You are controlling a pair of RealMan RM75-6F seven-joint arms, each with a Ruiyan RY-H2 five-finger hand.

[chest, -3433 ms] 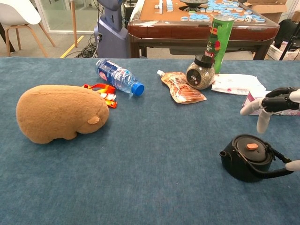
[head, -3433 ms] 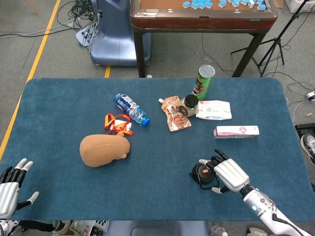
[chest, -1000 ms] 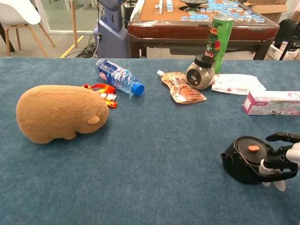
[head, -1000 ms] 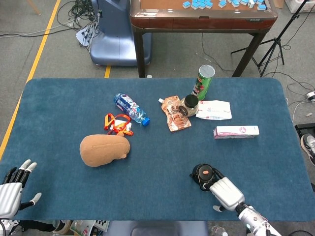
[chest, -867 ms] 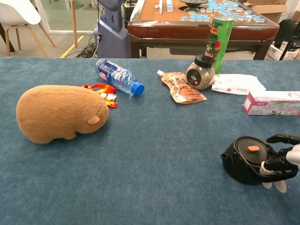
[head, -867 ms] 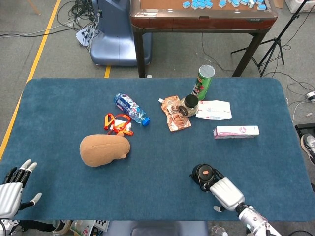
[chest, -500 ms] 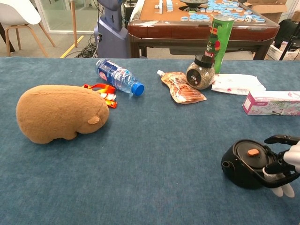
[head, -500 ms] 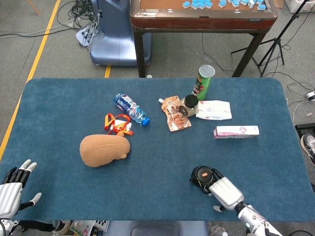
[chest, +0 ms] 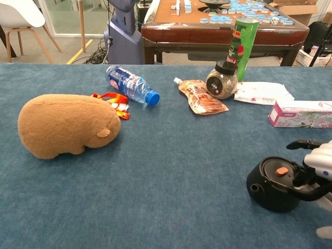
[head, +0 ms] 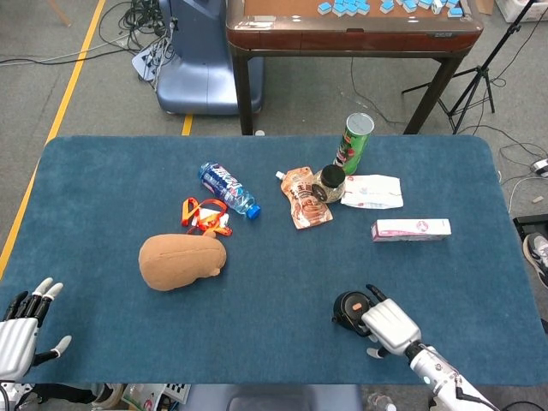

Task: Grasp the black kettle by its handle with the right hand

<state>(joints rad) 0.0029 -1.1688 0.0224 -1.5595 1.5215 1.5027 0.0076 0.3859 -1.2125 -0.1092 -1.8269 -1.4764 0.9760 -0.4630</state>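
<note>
A: R hand [chest: 319,158], silver-white w/ black fingers, is closed round the handle of the small round matte-black kettle [chest: 275,184]. Fingers curl over the handle arc; one finger sticks out toward the far side, free of the grip.

B: Head view agrees. R hand [head: 390,326] sits over the kettle's right half, and only the lid side of the kettle [head: 349,308] shows.

A: Kettle looks: squat, rounded body, flat black lid w/ small orange knob in the middle, stubby spout pointing left in chest view. Thin black handle loops off the right side. The base rests on the cloth.

B: Position: near front edge of the blue felt-covered table [head: 120,197], right of centre. Well apart from everything else.

A: L hand [head: 19,325]: front-left corner, fingers spread, holding nothing.

B: Others, quick. Brown plush capybara-shaped toy [chest: 65,124] left of centre. Clear plastic water bottle w/ blue cap [chest: 129,84] lying on its side behind it, orange-red strap bundle [chest: 113,102] between the two. Pink-white flat carton [chest: 302,114] far right, behind the kettle.
</note>
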